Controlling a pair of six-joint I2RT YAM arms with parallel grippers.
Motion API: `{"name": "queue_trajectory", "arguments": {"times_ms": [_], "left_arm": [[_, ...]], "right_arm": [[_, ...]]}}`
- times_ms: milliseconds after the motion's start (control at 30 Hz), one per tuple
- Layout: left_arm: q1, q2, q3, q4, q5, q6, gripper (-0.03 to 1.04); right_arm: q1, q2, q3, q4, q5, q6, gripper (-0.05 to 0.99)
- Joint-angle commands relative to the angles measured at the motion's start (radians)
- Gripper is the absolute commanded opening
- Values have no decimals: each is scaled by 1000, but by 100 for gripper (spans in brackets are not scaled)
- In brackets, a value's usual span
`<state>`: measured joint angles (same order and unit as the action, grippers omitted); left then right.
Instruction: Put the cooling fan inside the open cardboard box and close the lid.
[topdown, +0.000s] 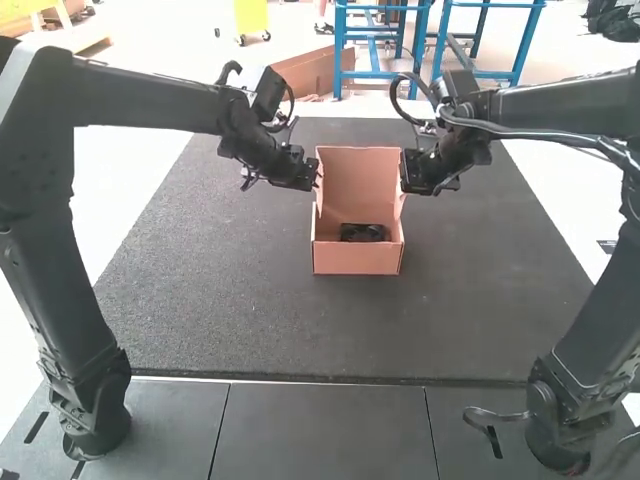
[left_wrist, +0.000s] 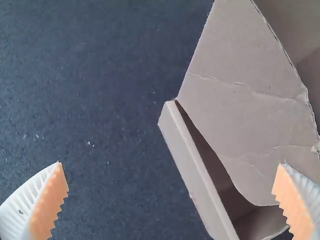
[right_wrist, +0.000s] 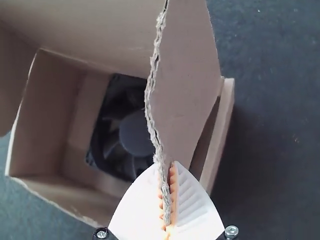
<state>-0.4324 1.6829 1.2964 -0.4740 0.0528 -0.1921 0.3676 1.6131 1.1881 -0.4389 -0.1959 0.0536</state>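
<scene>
1. One brown open cardboard box (topdown: 357, 255) is the reference. It sits on a dark textured mat (topdown: 200, 270), with its lid panel (topdown: 358, 170) standing upright along the box's far edge.
2. The black square cooling fan (right_wrist: 122, 137) lies flat on the box floor, inside the walls. Placement looks done; the lid is not yet closed.
3. The right gripper (right_wrist: 167, 175) is at the box's right side. Its white ribbed fingers are pinched on the torn-edged cardboard side flap (right_wrist: 187, 85), gripping the flap's edge. The flap stands roughly upright above the box's right wall.
4. The left gripper (topdown: 303, 175) is just beside the box's far left corner. Its fingers (left_wrist: 47, 200) are spread wide and hold nothing. The left cardboard panel (left_wrist: 240, 110) sits inside that span, much closer to one pad than the other. I can't tell if it touches.
5. Key relation: both side panels run front to back along the box's sides, so each folds inward toward the fan. I can't tell whether they hinge on the lid or on the walls.
6. My read: the right arm already has its flap and is ready to act. The left arm must first close on or nudge its panel.
7. Risk, as I judge it: the torn flap edge may rip under the pinch, and the lid may jam if either side panel stays outside the walls.
</scene>
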Motion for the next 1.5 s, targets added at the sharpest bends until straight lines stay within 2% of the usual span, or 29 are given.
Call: {"name": "queue_trajectory", "arguments": {"times_ms": [0,433,533,700,1000,1033,1167,1200,1233,1333,1467], "left_arm": [[-6,-48,-13,9,-2,5,97],[-34,-98,-82,9,-5,6,97],[-34,-114,-101,5,-5,6,97],[-34,-150,-128,-18,-5,8,97],[-31,-210,-189,-26,-5,31,97],[-29,-216,-194,-28,-7,31,97],[-26,-244,-198,-28,-16,31,97],[-25,-250,-198,-28,-16,31,97],[-23,-253,-200,-26,-16,31,97],[-16,-255,-204,-12,-34,29,97],[-2,-255,-198,26,-99,36,97]], "right_arm": [[24,-44,-19,-4,-33,15,0],[36,-50,-127,-4,-34,-6,0],[44,-50,-142,-3,-16,-5,0],[70,-50,-166,-1,44,-58,0],[76,-51,-185,12,78,-84,2],[76,-51,-182,22,87,-81,7],[76,-65,-163,52,112,-31,71],[74,-67,-156,51,112,-26,82],[71,-68,-150,48,105,-1,89],[63,-70,-148,43,72,43,91],[48,-107,-142,29,61,43,91]]}}
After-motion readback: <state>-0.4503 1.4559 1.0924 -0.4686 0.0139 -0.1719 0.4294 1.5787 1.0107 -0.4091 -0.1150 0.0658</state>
